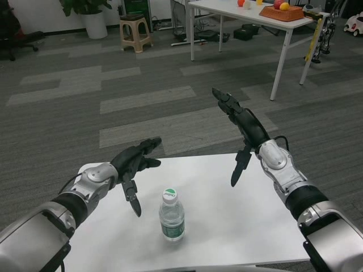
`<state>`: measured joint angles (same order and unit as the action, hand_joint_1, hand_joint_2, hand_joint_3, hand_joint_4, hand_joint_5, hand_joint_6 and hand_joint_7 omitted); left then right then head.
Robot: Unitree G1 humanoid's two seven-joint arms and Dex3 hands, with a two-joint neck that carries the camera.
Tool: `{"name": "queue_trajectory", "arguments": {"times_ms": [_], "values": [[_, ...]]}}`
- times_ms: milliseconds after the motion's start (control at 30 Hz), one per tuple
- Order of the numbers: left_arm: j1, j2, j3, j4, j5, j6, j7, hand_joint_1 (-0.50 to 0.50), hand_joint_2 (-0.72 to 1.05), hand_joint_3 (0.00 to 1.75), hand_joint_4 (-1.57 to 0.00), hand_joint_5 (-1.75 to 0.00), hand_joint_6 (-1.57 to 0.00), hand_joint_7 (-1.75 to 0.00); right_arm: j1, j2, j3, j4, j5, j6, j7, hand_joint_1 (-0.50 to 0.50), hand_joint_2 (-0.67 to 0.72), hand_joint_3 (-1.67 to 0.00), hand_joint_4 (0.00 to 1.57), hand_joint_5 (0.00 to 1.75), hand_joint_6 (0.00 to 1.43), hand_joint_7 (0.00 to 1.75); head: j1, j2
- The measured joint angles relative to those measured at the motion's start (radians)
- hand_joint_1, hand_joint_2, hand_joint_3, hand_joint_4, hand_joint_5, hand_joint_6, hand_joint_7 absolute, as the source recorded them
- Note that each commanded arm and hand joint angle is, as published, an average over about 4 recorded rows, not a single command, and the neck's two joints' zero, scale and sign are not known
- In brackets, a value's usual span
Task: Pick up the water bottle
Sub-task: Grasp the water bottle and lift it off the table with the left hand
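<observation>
We're looking down over our white table, and there's one water bottle standing upright near the front edge, clear plastic with a white cap and a green label band; how much water is in it we can't tell from here. Our left hand hangs at about ten o'clock from the bottle, close by but apart from it, fingers loosely spread with one pointing down toward the tabletop, holding nothing. Our right hand is up at about two o'clock from the bottle, well apart, raised past the table's far edge, fingers stretched forward and the thumb dropping down, nothing in it either. Between each hand and the bottle we see only bare tabletop. Beyond, grey patterned carpet runs out to a second white table at one o'clock, and on it sits one orange tray carrying a couple of round fruit-like things, red and yellow; exactly what they are we can't make out. Three more small round objects lie on that table just left of the tray. At eleven o'clock stands one tan plastic stool, and left of it one white planter with a green plant. A black chair base shows at the far left edge.
</observation>
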<state>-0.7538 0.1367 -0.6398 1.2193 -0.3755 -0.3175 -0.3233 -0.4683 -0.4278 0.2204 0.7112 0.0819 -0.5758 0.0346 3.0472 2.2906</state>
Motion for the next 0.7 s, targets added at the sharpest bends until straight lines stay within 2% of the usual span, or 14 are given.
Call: {"name": "queue_trajectory", "arguments": {"times_ms": [167,300,467,700], "values": [[-0.018,-0.027,-0.091,0.032,-0.002,0.043,0.054,-0.5,-0.46,0.09,0.0,-0.8,0.0,-0.05,0.0,0.0,0.008,0.001,0.0,0.0,0.0,-0.46,0.66,0.0,0.0,0.0,0.0,0.0,0.004,0.002],[-0.026,-0.039,-0.125,0.05,-0.003,0.074,0.096,-0.5,-0.46,0.09,0.0,-0.72,0.0,-0.07,0.0,0.0,0.012,0.002,0.0,0.0,0.0,-0.46,0.63,0.0,0.0,0.0,0.0,0.0,0.003,0.008],[-0.029,-0.051,-0.175,0.062,-0.004,0.108,0.146,-0.5,-0.46,0.09,0.0,-0.72,0.0,-0.07,0.0,0.0,0.012,0.003,0.0,0.0,0.0,-0.46,0.66,0.0,0.0,0.0,0.0,0.0,0.002,0.017],[-0.037,-0.056,-0.251,0.065,-0.024,0.142,0.174,-0.5,-0.46,0.07,0.0,-0.72,0.0,-0.07,0.0,0.0,0.013,0.004,0.0,0.0,0.0,-0.46,0.66,0.0,0.0,0.0,0.0,0.0,0.008,0.016]]}}
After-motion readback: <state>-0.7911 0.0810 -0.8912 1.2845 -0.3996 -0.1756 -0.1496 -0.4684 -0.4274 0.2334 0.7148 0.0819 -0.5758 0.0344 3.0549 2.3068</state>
